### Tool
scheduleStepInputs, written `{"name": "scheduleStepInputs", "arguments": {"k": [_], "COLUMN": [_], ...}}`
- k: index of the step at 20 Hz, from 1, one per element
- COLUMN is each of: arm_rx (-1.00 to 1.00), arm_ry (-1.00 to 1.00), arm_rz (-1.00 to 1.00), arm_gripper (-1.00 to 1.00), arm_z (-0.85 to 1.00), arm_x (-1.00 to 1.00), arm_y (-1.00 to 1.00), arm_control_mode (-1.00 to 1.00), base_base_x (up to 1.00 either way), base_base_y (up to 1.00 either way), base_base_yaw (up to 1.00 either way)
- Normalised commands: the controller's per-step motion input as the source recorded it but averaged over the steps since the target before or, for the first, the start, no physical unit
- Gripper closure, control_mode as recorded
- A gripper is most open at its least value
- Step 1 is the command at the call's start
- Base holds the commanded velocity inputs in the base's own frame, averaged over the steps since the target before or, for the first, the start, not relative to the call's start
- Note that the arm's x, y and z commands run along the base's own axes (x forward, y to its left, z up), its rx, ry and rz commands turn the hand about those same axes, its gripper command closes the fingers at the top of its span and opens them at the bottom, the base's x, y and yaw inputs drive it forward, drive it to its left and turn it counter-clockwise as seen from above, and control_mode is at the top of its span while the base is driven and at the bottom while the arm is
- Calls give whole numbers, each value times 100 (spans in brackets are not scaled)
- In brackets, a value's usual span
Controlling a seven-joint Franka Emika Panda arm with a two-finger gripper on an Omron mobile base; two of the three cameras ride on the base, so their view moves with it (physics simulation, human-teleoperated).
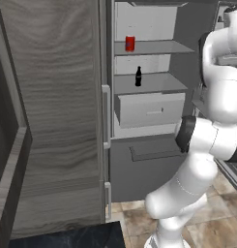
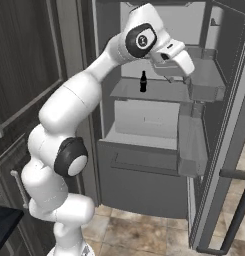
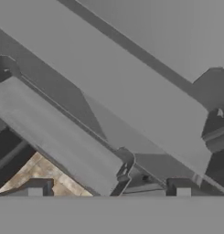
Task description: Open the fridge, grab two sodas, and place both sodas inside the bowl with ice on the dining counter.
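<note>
The fridge (image 1: pixel 154 167) stands open, its door (image 2: pixel 221 125) swung out to the right. A short red soda can (image 1: pixel 130 43) sits on an upper shelf. One shelf below, above the drawer (image 1: pixel 149 109), stands a slim dark soda bottle (image 1: pixel 138 76) (image 2: pixel 143 81). My gripper (image 2: pixel 169 74) hangs at upper-shelf height, to the right of the bottle and apart from it, pointing down toward the door bins (image 3: pixel 63 137). Its fingertips (image 3: pixel 34 188) are spread wide with nothing between them. A corner of the black dining counter (image 1: pixel 66 237) shows at the bottom. The bowl with ice is out of view.
Wood-grain cabinet panels (image 1: pixel 57 97) flank the fridge on the left. The open door and its bins (image 2: pixel 191 145) close off the right side. Tan floor tiles (image 2: pixel 144 227) lie in front of the fridge.
</note>
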Motion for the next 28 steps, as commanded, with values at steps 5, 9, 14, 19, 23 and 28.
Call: {"name": "scheduleStepInputs", "arguments": {"k": [5,9,14,19,23,28], "arm_rx": [0,0,0,0,0,-1], "arm_ry": [-26,-30,-25,-20,-19,-20], "arm_rz": [11,16,20,22,23,23], "arm_gripper": [-100,-100,-100,-100,-100,-100], "arm_z": [-1,-24,-37,-43,-43,-38], "arm_x": [-74,-83,-67,-62,-68,-73], "arm_y": [24,53,70,81,75,70], "arm_control_mode": [-100,-100,-100,-100,-100,-100], "base_base_x": [0,0,0,0,0,0], "base_base_y": [0,0,0,0,0,0], "base_base_yaw": [0,0,0,0,0,0]}}
